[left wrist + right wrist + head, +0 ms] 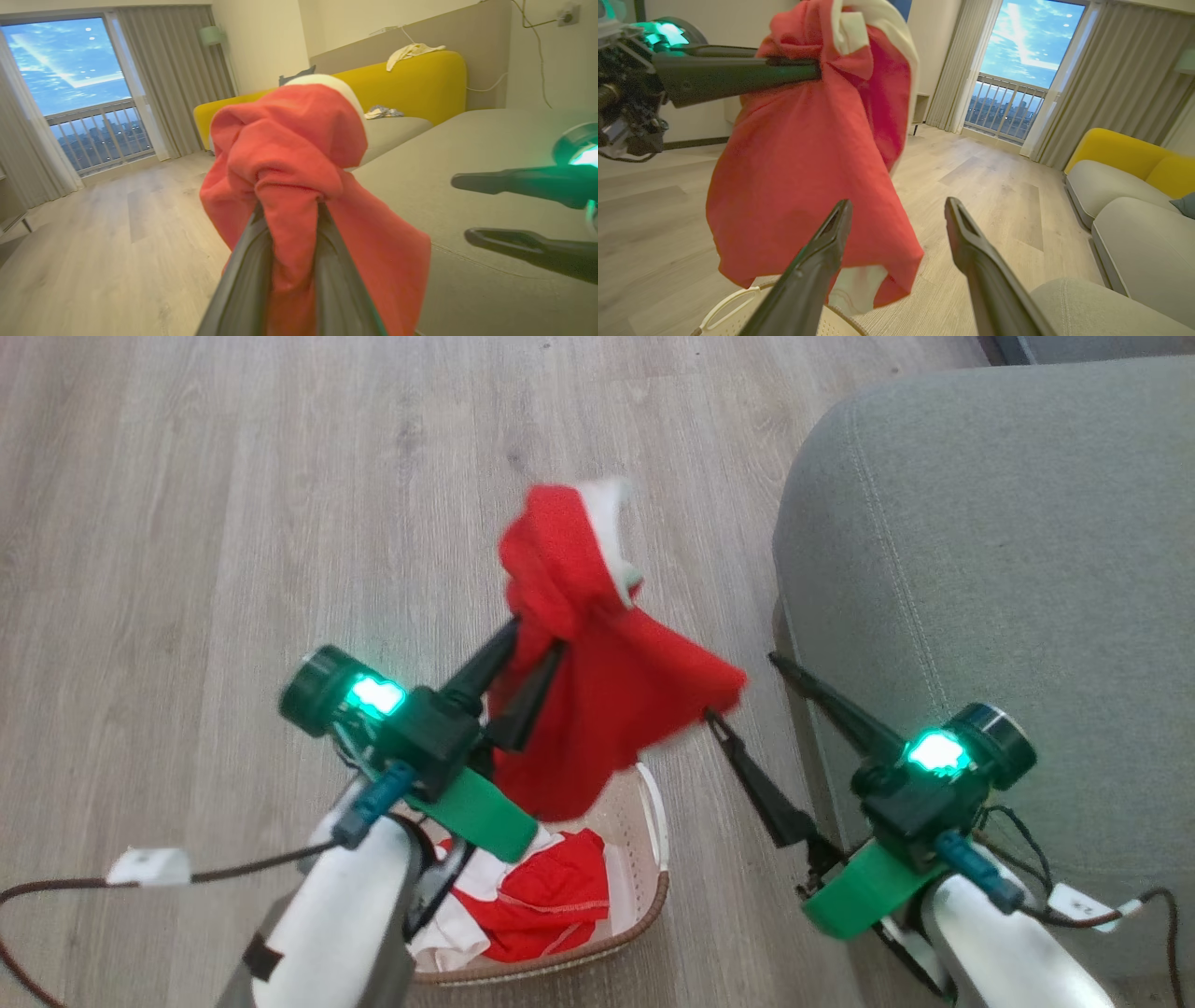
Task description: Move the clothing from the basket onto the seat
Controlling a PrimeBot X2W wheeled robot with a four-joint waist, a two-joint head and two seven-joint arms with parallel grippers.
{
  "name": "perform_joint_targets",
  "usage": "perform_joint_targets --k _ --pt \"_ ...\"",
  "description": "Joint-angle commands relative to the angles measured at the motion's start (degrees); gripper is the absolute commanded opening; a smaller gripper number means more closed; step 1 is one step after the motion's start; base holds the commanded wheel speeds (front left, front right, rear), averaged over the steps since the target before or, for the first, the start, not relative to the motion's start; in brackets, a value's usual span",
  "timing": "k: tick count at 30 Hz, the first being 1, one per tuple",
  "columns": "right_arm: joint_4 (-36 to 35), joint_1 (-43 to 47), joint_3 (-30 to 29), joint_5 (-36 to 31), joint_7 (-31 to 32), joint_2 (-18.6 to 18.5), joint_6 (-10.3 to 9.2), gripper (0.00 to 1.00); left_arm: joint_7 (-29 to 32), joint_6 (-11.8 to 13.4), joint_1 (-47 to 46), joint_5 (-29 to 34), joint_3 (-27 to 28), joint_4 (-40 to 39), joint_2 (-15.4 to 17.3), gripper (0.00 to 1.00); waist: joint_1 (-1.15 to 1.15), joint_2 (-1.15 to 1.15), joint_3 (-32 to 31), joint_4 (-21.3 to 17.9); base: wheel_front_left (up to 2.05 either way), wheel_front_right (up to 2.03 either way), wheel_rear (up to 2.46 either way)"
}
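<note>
My left gripper (537, 635) is shut on a red garment with white lining (607, 681), which hangs in the air above the basket (653, 887). In the left wrist view the same red garment (289, 154) bunches over my two fingers. More red and white clothing (537, 901) lies inside the basket. My right gripper (742, 686) stands open just right of the hanging cloth, its fingers bare; in its wrist view the gripper (899, 210) frames the garment (803, 177). The grey-green seat (1008, 579) fills the right side.
Pale wood floor (233, 504) spreads to the left and beyond the basket. A yellow-backed sofa (411, 84) with small cloths on it stands further back, near a curtained balcony window (1017, 70). Cables trail from both forearms.
</note>
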Motion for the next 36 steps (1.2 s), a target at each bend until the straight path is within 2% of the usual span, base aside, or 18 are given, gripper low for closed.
perform_joint_targets --k 1,10,16,26,27,28,36 --pt "-1.4 -2.3 1.8 0.4 -0.4 -1.0 -0.01 1.0 -0.3 -0.2 -2.4 -0.3 0.9 -1.8 1.0 0.0 0.0 0.0 -0.1 0.0 0.0 0.0 0.0" --pt "1.7 -5.9 9.0 0.9 -0.4 -3.6 -0.01 1.0 -0.3 -0.4 -4.2 -3.6 -10.7 -2.3 4.6 0.0 0.0 0.0 0.2 -0.1 0.0 0.0 0.0" --pt "6.7 -8.6 13.3 0.5 -0.4 -4.6 -0.01 1.0 -0.3 -0.4 -5.4 -5.2 -15.5 -2.0 5.8 0.0 0.0 0.0 0.2 0.2 0.0 0.0 0.0" --pt "11.2 -12.5 18.7 0.8 -0.4 -3.0 -0.01 1.0 -0.3 -0.4 -7.0 -9.5 -22.0 -0.3 6.5 0.0 0.0 0.0 -0.2 1.2 0.0 0.0 0.0" --pt "12.2 -12.4 19.5 2.0 -0.4 -2.7 -0.01 0.85 -0.3 -0.4 -7.1 -9.8 -22.2 -0.1 6.6 0.0 0.0 0.0 -0.3 1.4 0.0 0.0 0.0" --pt "12.9 -12.7 20.1 2.8 -0.4 -2.6 -0.01 0.0 -0.3 -0.4 -7.2 -10.0 -22.2 0.0 6.7 0.0 0.0 0.0 -0.3 1.5 0.0 0.0 0.0" --pt "13.9 -12.9 19.0 5.7 -0.4 -1.8 -0.01 0.0 -0.3 -0.4 -6.7 -11.2 -19.7 1.9 6.2 0.0 0.0 0.0 0.2 2.2 0.0 0.0 0.0"
